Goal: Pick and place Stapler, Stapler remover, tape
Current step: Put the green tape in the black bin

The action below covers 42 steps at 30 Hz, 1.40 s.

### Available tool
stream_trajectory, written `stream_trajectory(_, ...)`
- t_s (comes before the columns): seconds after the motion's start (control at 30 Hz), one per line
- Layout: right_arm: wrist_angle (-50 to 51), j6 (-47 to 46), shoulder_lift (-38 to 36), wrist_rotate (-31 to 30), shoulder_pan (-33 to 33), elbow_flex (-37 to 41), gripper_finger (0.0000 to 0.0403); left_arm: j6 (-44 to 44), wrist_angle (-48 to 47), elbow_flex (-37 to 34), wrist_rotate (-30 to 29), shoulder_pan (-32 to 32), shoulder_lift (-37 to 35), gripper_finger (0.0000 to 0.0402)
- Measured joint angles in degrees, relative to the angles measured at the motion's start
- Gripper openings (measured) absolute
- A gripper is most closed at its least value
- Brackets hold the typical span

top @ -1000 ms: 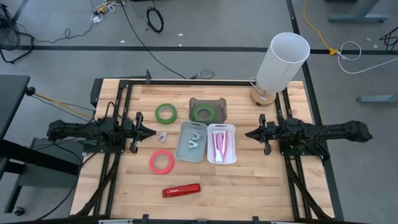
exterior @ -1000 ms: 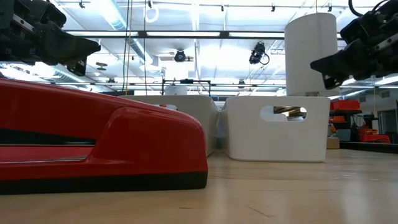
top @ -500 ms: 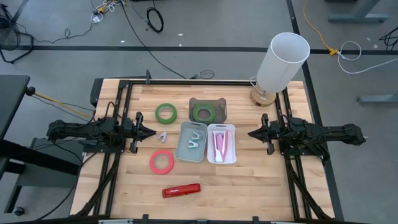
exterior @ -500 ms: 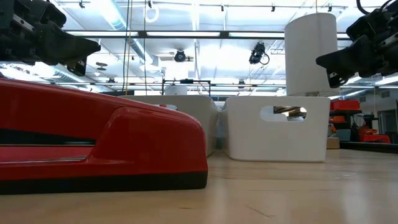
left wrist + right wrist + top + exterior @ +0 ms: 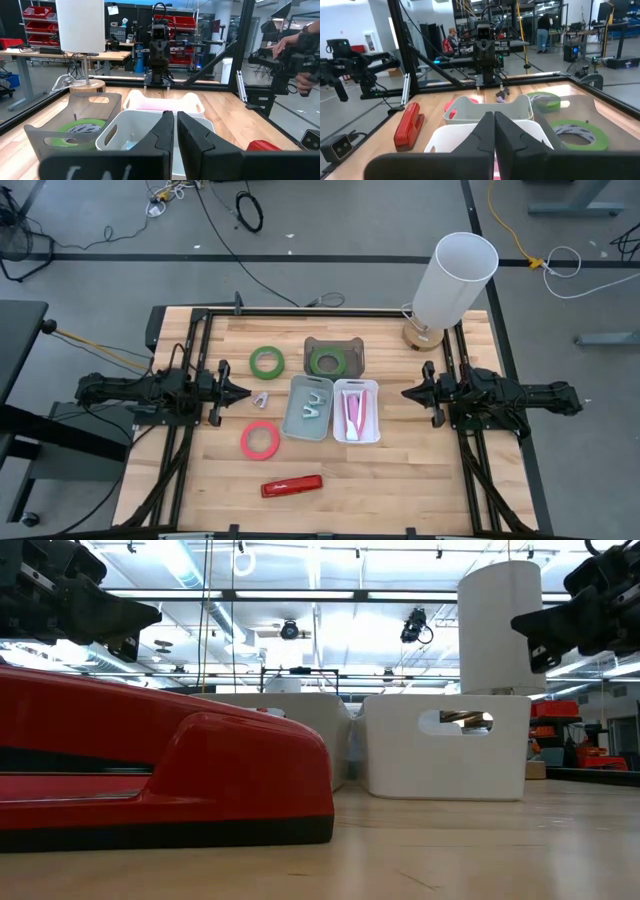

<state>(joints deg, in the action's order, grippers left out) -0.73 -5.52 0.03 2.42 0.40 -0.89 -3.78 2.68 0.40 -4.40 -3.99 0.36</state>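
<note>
1. High view showed my left gripper (image 5: pixel 243 393) hovering over the table (image 5: pixel 400 480) on the far side of the grey bin from my right arm, its fingers pressed nearly together with only a sliver of gap and nothing between them.
2. My right gripper (image 5: pixel 405 394) hung on the other side of the two bins, just beside the white bin (image 5: pixel 357 410), fingers pressed fully together and empty.
3. I saw the grey bin (image 5: pixel 308 408) near the table's middle, touching the white bin, with two pale staple removers (image 5: pixel 313 404) lying inside it.
4. A pink object (image 5: pixel 353 412) lay in the white bin; I could not tell what it was.
5. The red stapler (image 5: pixel 292 485) lay flat on the wood, well apart from the grey bin, toward the table's near edge.
6. A red tape roll (image 5: pixel 260 440) lay between the stapler and the grey bin, near the bin's corner.
7. A third staple remover (image 5: pixel 262 399) sat on the wood just beside the grey bin, in front of my left fingertips.
8. One green tape roll (image 5: pixel 266 361) lay on the bare wood beyond the grey bin; another green tape roll (image 5: pixel 327 361) sat in a dark tray (image 5: pixel 352 345) next to it.
9. A white lamp (image 5: pixel 455 278) stood at the far corner, well apart from the grey bin.
</note>
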Motion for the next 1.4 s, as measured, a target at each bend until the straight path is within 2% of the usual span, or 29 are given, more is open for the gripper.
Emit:
stream_trajectory(0.33, 0.0, -2.4, -0.1, -0.1, 0.0, 0.0, 0.0004, 0.0, 0.0, 0.0, 0.0, 0.0, 0.0, 0.0028)
stream_trajectory(1.4, -0.1, -1.5, 0.0, 0.0, 0.0, 0.0, 0.0004, 0.0, 0.0, 0.0, 0.0, 0.0, 0.0, 0.0028)
